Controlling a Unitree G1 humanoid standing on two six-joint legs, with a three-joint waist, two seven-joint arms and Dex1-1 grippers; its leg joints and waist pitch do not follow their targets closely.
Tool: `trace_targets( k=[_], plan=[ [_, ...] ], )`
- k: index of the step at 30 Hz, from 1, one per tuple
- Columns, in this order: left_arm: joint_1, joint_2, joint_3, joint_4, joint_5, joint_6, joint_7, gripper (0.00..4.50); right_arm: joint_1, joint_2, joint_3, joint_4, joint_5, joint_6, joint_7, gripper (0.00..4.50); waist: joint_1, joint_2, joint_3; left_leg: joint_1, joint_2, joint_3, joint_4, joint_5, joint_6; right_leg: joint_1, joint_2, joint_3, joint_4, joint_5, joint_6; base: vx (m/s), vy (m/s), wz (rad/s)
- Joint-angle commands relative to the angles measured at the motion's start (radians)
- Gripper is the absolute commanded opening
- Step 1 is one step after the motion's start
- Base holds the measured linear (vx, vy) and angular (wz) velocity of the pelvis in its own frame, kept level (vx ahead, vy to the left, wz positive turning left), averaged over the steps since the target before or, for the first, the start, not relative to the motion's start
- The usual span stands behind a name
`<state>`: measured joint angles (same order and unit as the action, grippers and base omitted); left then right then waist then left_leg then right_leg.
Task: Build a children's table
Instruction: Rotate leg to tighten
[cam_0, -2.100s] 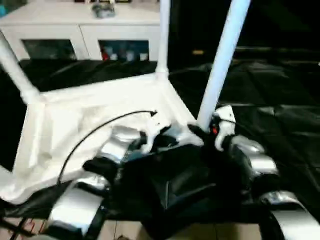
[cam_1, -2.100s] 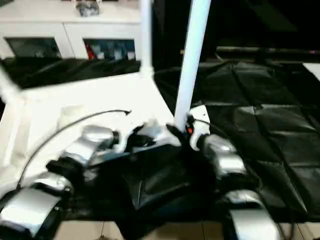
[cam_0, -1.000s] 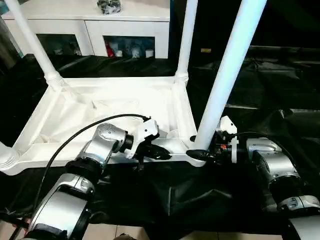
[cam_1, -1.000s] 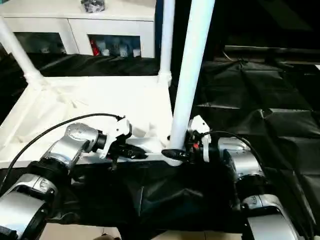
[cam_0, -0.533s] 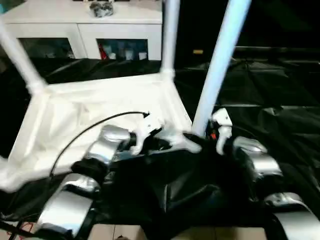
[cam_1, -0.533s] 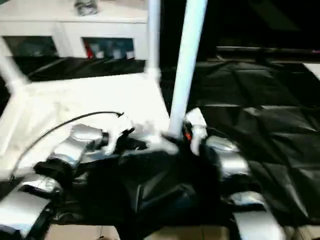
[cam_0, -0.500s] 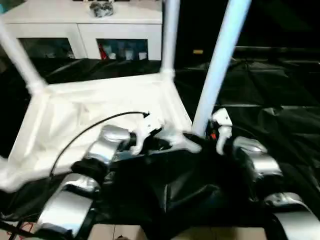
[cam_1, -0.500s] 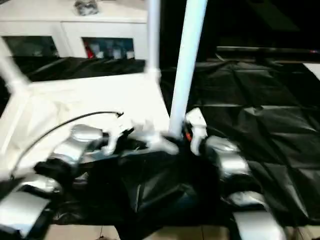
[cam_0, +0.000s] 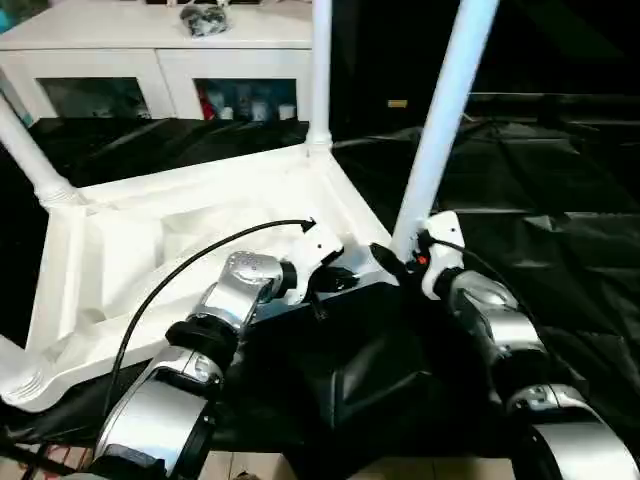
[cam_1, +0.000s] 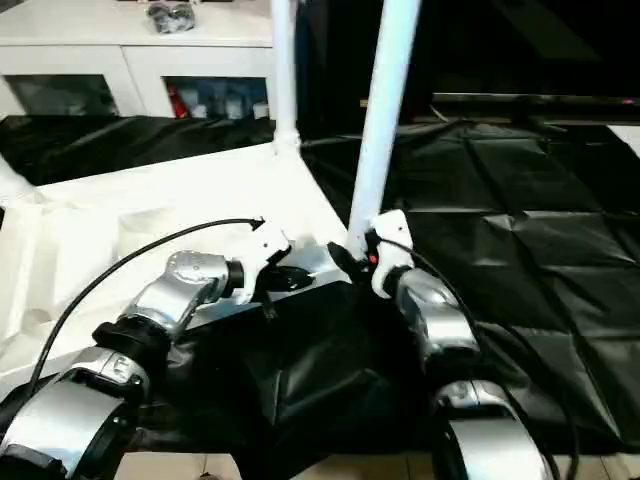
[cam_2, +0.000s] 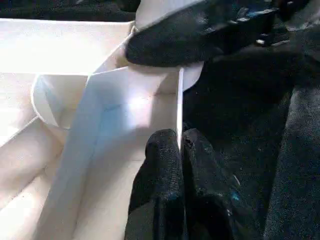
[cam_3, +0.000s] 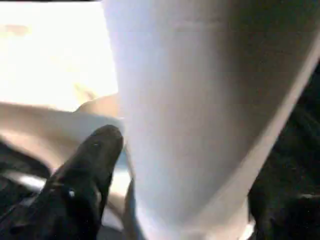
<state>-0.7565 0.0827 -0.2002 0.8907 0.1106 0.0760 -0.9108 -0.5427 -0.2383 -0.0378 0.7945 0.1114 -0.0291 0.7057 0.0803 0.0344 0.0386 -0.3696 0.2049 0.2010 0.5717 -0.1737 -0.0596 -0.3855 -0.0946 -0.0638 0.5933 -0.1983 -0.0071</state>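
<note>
1. Location: the children's table lay upside down on the black sheeting (cam_0: 560, 200), in front of the white glass-door cabinet (cam_0: 150, 60). Its table top (cam_0: 150, 250) was turned askew to your robot, with the near-right corner closest to both arms.
2. Left pincer (cam_0: 333, 280): clenched on the thin upright rim (cam_2: 179, 100) of the table top, just beside the near-right corner.
3. Right pincer (cam_0: 390, 262): positioned at the base of the near-right leg (cam_0: 440, 130). I could not tell whether it was grasping the leg or had released it.
4. Risk, leg seating: the near-right leg leaned away from vertical. In my judgement it may not have been fully home in its socket. If you let go without pressing it down, it could tip out or work loose.
5. Risk, rim grip: the left pincer held only a thin plastic wall. A hard pull or twist there could make it slip off or flex the rim, and the table top would then slide on the slick sheeting.
6. Risk, opposing forces: with both arms crowded at one corner, pushing the leg while dragging the rim could lever the table top up and upset the standing legs.
7. Condition of the piece: white plastic, ribbed underside facing up. The far-right leg (cam_0: 321, 70) and the far-left leg (cam_0: 25, 150) stood in their corner sockets. The near-left corner sat at the frame edge; I could not confirm a leg there.
8. No cracks or damage were visible.
</note>
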Motion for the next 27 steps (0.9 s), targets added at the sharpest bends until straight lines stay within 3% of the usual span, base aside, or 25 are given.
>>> trace_targets(
  k=[1,4,5,7,8,10,12,15,16,17,18,19,20,23,26,27],
  plan=[
    [-0.027,-0.023,0.015,-0.003,-0.030,-0.034,0.019,0.00,0.064,-0.053,0.012,-0.075,0.049,0.034,0.155,3.69,0.002,-0.020,-0.054,0.013,0.029,-0.011,-0.059,-0.207,0.083,0.047,-0.048,0.035,-0.070,-0.109,-0.230,0.000,0.000,0.00],
    [-0.023,-0.016,0.019,0.000,-0.031,-0.034,0.015,0.00,0.145,-0.188,-0.036,-0.193,0.117,0.063,0.312,3.69,0.022,-0.019,-0.059,0.011,0.031,-0.009,-0.050,-0.160,0.124,0.047,-0.049,0.036,-0.061,-0.034,-0.233,0.000,0.000,0.00],
    [-0.020,-0.014,0.018,-0.001,-0.031,-0.034,0.011,0.00,0.167,-0.223,-0.046,-0.222,0.133,0.080,0.354,3.69,0.022,-0.020,-0.059,0.001,0.025,-0.010,-0.047,-0.140,0.142,0.052,-0.048,0.032,-0.058,-0.012,-0.234,0.000,0.000,0.00],
    [-0.014,-0.009,0.016,-0.004,-0.032,-0.038,0.007,0.00,0.206,-0.270,-0.061,-0.279,0.165,0.111,0.407,3.69,0.020,-0.022,-0.058,-0.003,0.022,-0.011,-0.044,-0.138,0.152,0.052,-0.049,0.027,-0.062,-0.039,-0.229,0.000,0.000,0.00],
    [-0.010,-0.007,0.015,-0.006,-0.032,-0.042,0.006,0.00,0.222,-0.288,-0.068,-0.305,0.179,0.131,0.424,3.69,0.022,-0.013,-0.057,0.000,0.023,-0.012,-0.045,-0.146,0.152,0.049,-0.050,0.027,-0.064,-0.058,-0.228,0.000,0.000,0.00],
    [0.000,-0.003,0.011,-0.015,-0.034,-0.071,-0.007,0.00,0.261,-0.320,-0.077,-0.370,0.214,0.187,0.460,3.69,0.021,-0.019,-0.055,0.001,0.025,-0.012,-0.047,-0.170,0.147,0.048,-0.049,0.026,-0.073,-0.134,-0.216,0.000,0.000,0.00],
    [0.011,-0.004,0.022,-0.035,-0.051,-0.084,-0.017,0.00,0.293,-0.326,-0.068,-0.433,0.246,0.230,0.480,3.69,0.019,-0.014,-0.054,0.002,0.026,-0.013,-0.049,-0.180,0.139,0.044,-0.049,0.026,-0.078,-0.172,-0.209,0.000,0.000,0.00],
    [0.038,0.004,0.047,-0.124,-0.103,-0.037,-0.066,0.56,0.312,-0.287,-0.028,-0.489,0.245,0.237,0.440,3.75,0.019,-0.016,-0.055,0.000,0.029,-0.016,-0.050,-0.164,0.130,0.044,-0.051,0.026,-0.071,-0.157,-0.218,0.000,0.000,0.00],
    [0.045,0.010,0.048,-0.149,-0.110,-0.024,-0.076,0.56,0.308,-0.269,-0.020,-0.491,0.241,0.234,0.426,3.75,0.019,-0.012,-0.058,-0.003,0.029,-0.015,-0.049,-0.142,0.132,0.043,-0.052,0.026,-0.067,-0.129,-0.234,0.000,0.000,0.00],
    [0.047,0.012,0.048,-0.154,-0.111,-0.021,-0.078,0.56,0.307,-0.266,-0.019,-0.491,0.240,0.234,0.423,3.75,0.021,-0.008,-0.062,0.002,0.032,-0.015,-0.047,-0.133,0.131,0.039,-0.052,0.026,-0.063,-0.107,-0.243,0.000,0.000,0.00],
    [0.065,0.033,0.053,-0.223,-0.125,0.023,-0.094,0.77,0.285,-0.218,-0.006,-0.483,0.232,0.235,0.389,3.75,0.020,-0.008,-0.069,0.002,0.036,-0.017,-0.043,-0.093,0.137,0.038,-0.049,0.027,-0.049,-0.031,-0.262,0.000,0.000,0.00],
    [0.071,0.039,0.056,-0.246,-0.131,0.041,-0.097,0.92,0.279,-0.205,-0.002,-0.481,0.229,0.236,0.380,3.75,0.018,-0.008,-0.070,-0.007,0.033,-0.017,-0.038,-0.048,0.155,0.037,-0.046,0.026,-0.039,0.046,-0.276,0.000,0.000,0.00],
    [0.087,0.060,0.060,-0.303,-0.145,0.084,-0.114,0.92,0.269,-0.182,0.005,-0.484,0.224,0.246,0.361,3.75,0.019,-0.009,-0.068,-0.008,0.032,-0.016,-0.036,-0.042,0.163,0.034,-0.045,0.025,-0.039,0.062,-0.280,0.000,0.000,0.00],
    [0.147,0.131,0.077,-0.478,-0.199,0.228,-0.168,1.22,0.242,-0.128,0.030,-0.486,0.222,0.262,0.333,3.75,0.018,-0.006,-0.064,-0.007,0.033,-0.014,-0.039,-0.057,0.163,0.033,-0.048,0.025,-0.037,0.031,-0.283,0.000,0.000,0.00],
    [0.221,0.227,0.079,-0.641,-0.250,0.362,-0.246,1.44,0.214,-0.082,0.054,-0.468,0.214,0.262,0.306,3.75,0.012,-0.003,-0.057,-0.002,0.033,-0.012,-0.048,-0.104,0.126,0.027,-0.045,0.028,-0.044,-0.074,-0.267,0.000,0.000,0.00],
    [0.256,0.273,0.078,-0.703,-0.267,0.405,-0.275,1.44,0.198,-0.061,0.060,-0.447,0.203,0.254,0.284,3.75,0.013,0.001,-0.055,0.005,0.035,-0.012,-0.050,-0.130,0.103,0.024,-0.045,0.030,-0.048,-0.106,-0.259,0.000,0.000,0.00]
  ],
)
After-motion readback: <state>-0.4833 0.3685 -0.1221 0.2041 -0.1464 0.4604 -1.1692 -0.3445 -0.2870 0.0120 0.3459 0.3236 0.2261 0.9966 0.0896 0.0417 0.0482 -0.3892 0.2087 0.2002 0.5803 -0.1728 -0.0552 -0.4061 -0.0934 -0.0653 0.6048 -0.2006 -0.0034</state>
